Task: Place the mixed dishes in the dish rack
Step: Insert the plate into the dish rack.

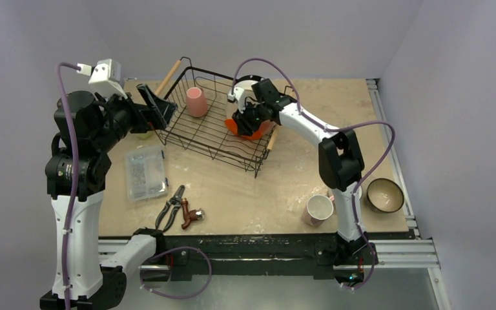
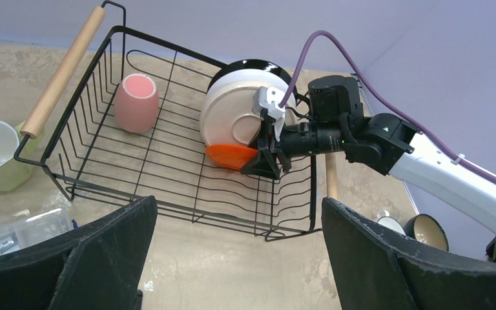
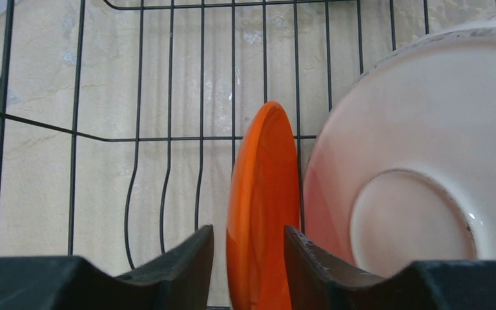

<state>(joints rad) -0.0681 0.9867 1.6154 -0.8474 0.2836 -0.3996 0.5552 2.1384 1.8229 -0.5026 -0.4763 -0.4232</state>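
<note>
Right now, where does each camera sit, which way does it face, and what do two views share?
Top external: above and behind, facing down on the table; left arm and right arm show.
Left wrist: beside the dish rack, facing across it to the right arm; left gripper fingers below.
Right wrist: over the rack, facing down at the red plate; right gripper straddles it.
Both wrist views share the red plate beside the cream plate.

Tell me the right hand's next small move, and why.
Probably draw the right hand straight back off the red plate: it stands on edge in the dish rack beside the cream plate, and a gap shows beside one finger, so it looks released.
</note>
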